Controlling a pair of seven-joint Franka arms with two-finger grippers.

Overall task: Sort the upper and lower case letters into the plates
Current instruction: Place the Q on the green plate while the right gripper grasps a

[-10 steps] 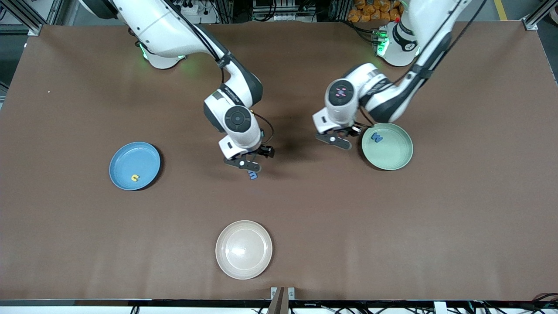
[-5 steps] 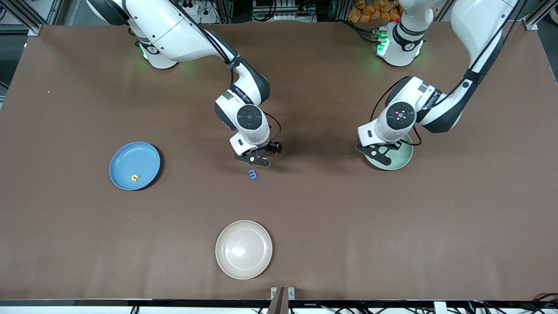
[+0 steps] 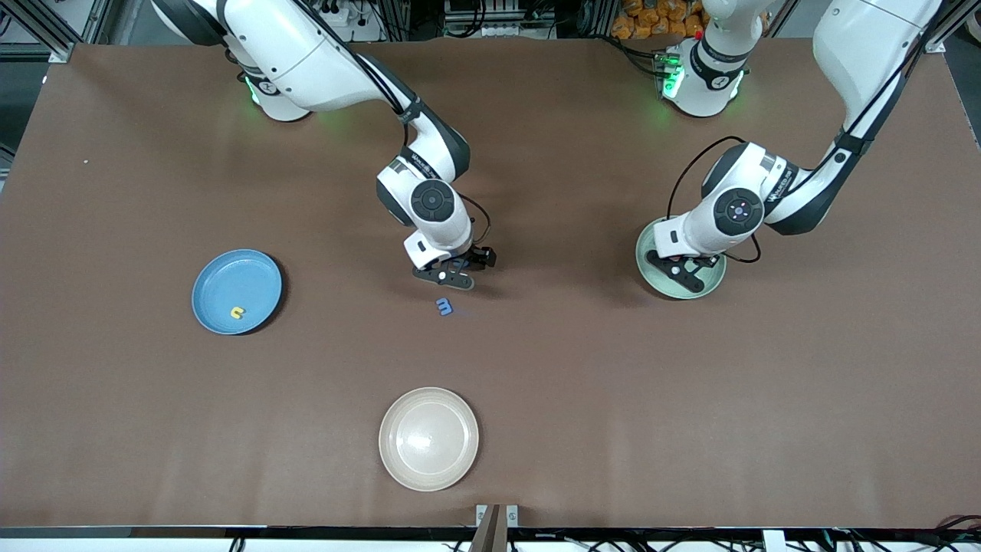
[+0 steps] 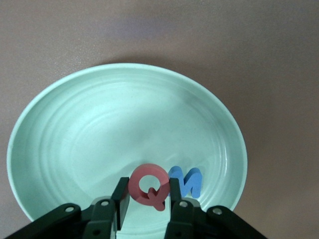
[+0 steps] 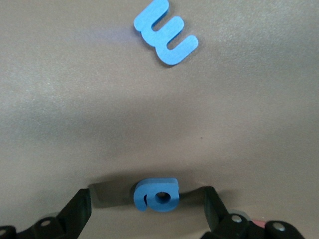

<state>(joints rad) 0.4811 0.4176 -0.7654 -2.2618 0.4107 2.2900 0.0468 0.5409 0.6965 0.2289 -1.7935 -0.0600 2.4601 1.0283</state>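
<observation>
Plates (image 3: pixel 236 291) — three; left tool (image 4: pixel 146 205) grips one Q (image 4: pixel 147 191) (right tool (image 5: pixel 148 204) gapes).

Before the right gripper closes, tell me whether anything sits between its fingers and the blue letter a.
Nothing visible does. The right gripper is open, with the blue letter a lying on the table between its fingers. The blue letter m lies apart from them, clear of the grasp.
</observation>
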